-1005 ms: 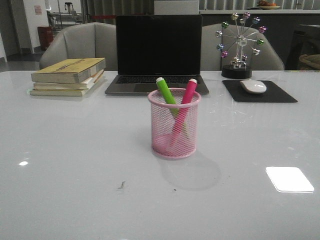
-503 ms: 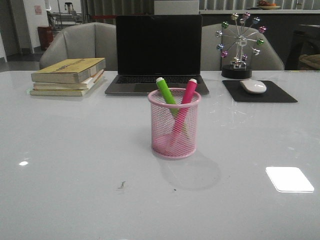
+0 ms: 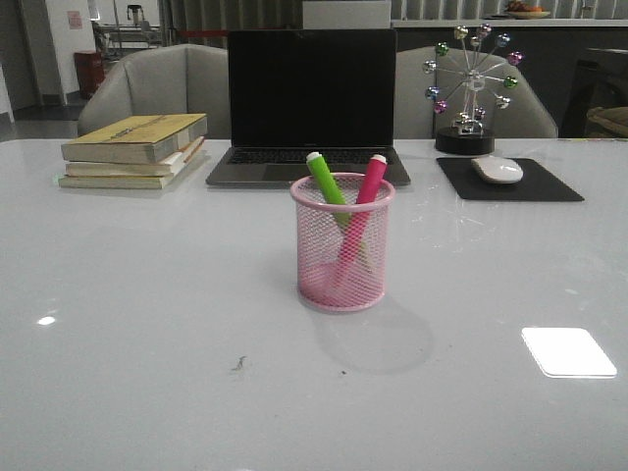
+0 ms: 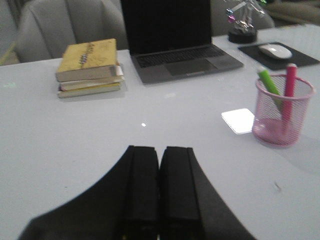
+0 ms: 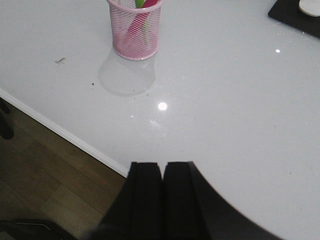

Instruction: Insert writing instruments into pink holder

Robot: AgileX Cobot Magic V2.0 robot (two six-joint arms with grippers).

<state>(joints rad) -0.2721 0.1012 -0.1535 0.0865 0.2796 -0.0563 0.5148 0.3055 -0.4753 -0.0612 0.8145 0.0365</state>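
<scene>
The pink mesh holder stands upright in the middle of the white table. Inside it lean the green marker and the magenta marker, their tops spread apart above the rim. The left wrist view shows the holder with both markers, off to one side of my left gripper, which is shut on nothing. My right gripper is also shut and empty, hovering at the table's front edge, well apart from the holder. Neither arm appears in the front view.
A stack of books lies at the back left. A dark laptop stands open behind the holder. A mouse rests on a black pad at the back right, beside a small ferris-wheel ornament. The wooden floor shows past the table's edge.
</scene>
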